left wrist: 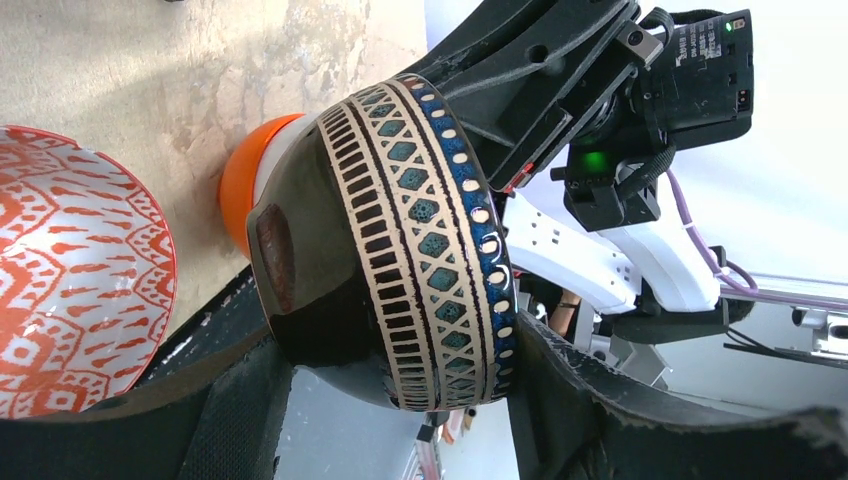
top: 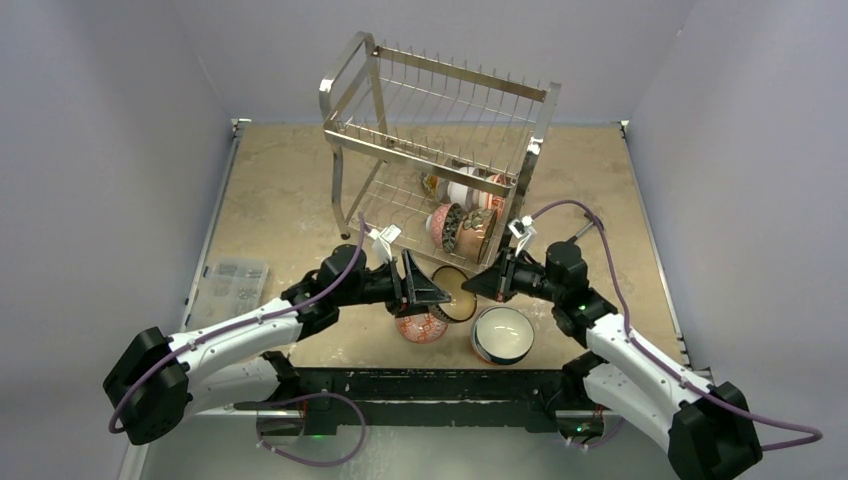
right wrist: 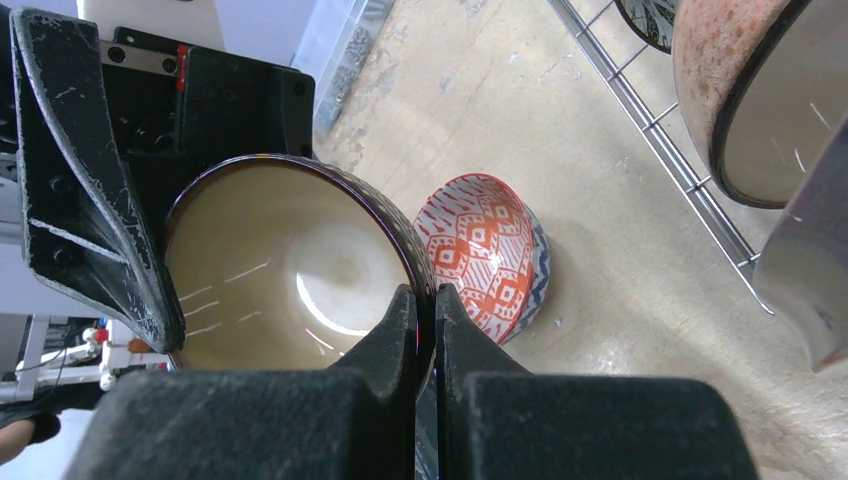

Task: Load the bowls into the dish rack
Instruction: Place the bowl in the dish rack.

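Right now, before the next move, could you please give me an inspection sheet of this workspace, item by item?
Surface: tan mottled table, no spill seen.
Job's things: dish rack upright at the far middle. Several bowls stand on edge in its lower tier, and the upper tier is empty. The dark patterned bowl is held between both grippers. The red-patterned bowl and the white-inside bowl sit on the table near the arms.
Clutter: clear parts box at the left edge.
Grippers: left gripper clamps that bowl base to rim; right gripper pinches its rim.
Cables: purple cables follow both arms, no snag seen.
Surroundings: plain grey walls.
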### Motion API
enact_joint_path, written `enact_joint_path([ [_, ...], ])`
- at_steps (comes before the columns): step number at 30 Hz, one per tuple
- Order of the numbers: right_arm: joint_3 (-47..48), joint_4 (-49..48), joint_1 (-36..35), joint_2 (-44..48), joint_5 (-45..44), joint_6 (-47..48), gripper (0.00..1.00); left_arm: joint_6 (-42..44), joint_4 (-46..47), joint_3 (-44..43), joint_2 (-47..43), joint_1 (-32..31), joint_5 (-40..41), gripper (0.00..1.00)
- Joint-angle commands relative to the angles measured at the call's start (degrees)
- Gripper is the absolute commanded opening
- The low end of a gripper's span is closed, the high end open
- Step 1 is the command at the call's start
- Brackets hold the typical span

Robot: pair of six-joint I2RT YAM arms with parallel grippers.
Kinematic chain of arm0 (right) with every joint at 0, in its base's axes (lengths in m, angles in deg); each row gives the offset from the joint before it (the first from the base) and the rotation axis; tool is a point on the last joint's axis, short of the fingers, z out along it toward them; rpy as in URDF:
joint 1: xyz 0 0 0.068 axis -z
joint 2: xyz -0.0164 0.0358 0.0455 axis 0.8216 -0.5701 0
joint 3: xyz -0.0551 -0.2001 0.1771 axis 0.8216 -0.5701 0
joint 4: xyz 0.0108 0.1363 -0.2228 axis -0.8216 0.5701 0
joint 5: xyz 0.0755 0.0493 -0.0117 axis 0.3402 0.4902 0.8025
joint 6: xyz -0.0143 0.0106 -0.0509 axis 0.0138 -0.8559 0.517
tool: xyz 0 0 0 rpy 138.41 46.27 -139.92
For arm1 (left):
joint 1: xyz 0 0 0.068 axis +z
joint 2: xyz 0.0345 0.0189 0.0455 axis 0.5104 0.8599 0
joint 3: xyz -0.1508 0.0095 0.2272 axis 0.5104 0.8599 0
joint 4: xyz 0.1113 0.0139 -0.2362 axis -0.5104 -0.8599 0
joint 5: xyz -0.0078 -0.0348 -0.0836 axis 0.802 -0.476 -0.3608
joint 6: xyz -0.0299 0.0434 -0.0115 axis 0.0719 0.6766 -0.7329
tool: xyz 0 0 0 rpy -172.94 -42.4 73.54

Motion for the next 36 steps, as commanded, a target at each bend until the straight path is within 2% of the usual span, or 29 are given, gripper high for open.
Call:
enact_joint_path([
  [1, 4.3, -1.9, -0.7, 1.7, 0.9, -3.0, 0.02, 0.9, 2.0, -1.4, -0.7, -0.5, 1.6, 0.42],
  [5, 4.3, -2.0, -0.7, 1.2, 1.0, -2.9, 0.14, 0.9, 2.5, -1.2, -0.9, -0.5, 2.3, 0.33],
  [6, 4.3, -1.9, -0.7, 1.1, 1.0, -2.9, 0.20, 0.9, 2.5, -1.2, -0.9, -0.5, 2.4, 0.31],
  [10, 4.2, -1.3, -0.8, 1.6, 0.5, -2.9, 0.36, 1.2, 2.4, -0.9, -1.3, -0.3, 3.1, 0.28],
  [15, 4.2, -0.7, -0.7, 1.9, -0.3, -2.6, 0.50, 1.8, 1.8, -0.7, -1.6, 1.7, 2.7, 0.23],
  [24, 6.3, 4.0, -0.7, 3.4, -3.5, -0.5, 0.76, 5.9, -2.1, -1.7, -2.8, 10.9, -0.8, 0.17],
  [30, 7.4, 5.8, -0.7, 3.7, -4.2, 0.5, 0.81, 11.2, -3.8, -6.4, 0.5, 17.5, -3.0, 0.12],
  [36, 8.1, 8.4, -0.7, 4.4, -5.6, 1.5, 0.81, 16.6, -3.7, -13.3, 6.2, 24.3, -4.2, 0.06],
])
